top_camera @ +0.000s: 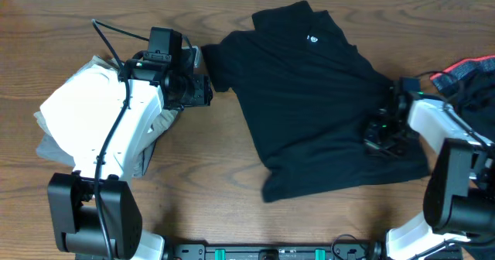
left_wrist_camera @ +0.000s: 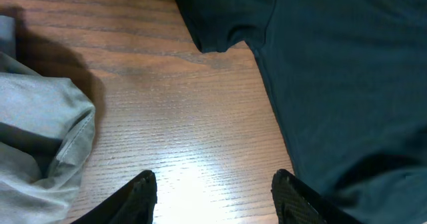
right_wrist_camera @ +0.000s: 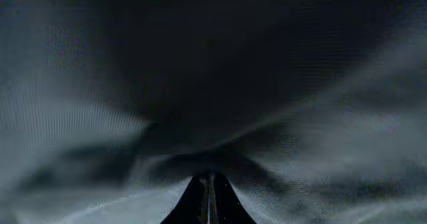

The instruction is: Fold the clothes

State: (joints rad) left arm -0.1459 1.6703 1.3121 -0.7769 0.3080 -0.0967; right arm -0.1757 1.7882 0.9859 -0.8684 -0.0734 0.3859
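Note:
A black t-shirt lies spread on the wooden table, its small white logo near the collar at the back. My left gripper is open and empty over bare wood, just left of the shirt's sleeve. My right gripper is moving fast at the shirt's lower right part. In the right wrist view its fingers are pressed together, with the dark fabric puckered and drawn toward the tips.
A pile of grey clothes lies at the left under my left arm; its edge shows in the left wrist view. A red and dark garment lies at the right edge.

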